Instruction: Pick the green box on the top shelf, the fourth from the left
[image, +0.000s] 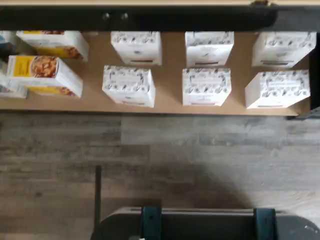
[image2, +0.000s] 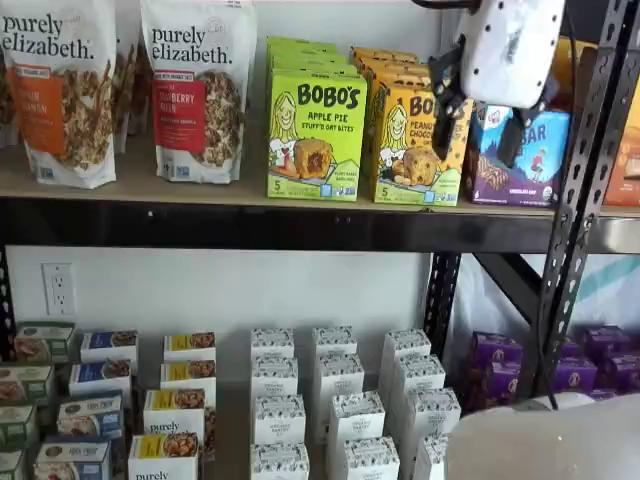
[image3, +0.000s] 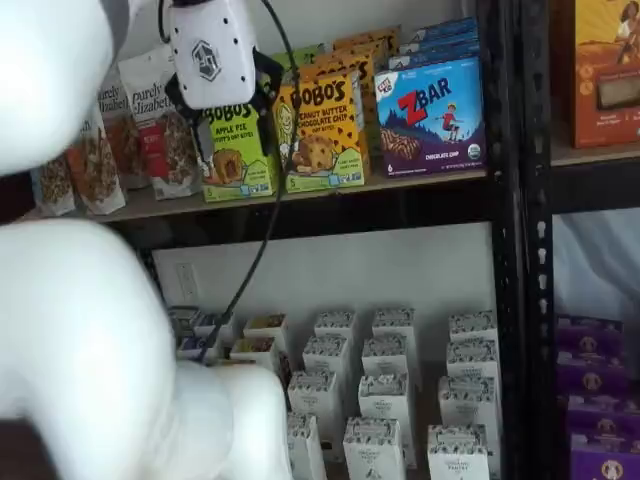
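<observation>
Shelf views from the front catch the white-bodied gripper hanging before the top shelf, its two black fingers spread apart with nothing between them. The green box, a lime Bobo's Apple Pie Stuff'd Oat Bites carton, stands upright at the shelf's front edge, more green cartons lined up behind it. Just to one side sit two Purely Elizabeth granola bags; touching its other side is the yellow-orange Bobo's Peanut Butter Chocolate Chip box, then a blue Zbar box. In a shelf view the gripper partly covers the green box (only the carton's lower front shows there), with a black cable trailing down past the shelf rail. Wrist view, looking down, shows rows of small white patterned cartons on a tan lower board beside grey wood-look flooring.
</observation>
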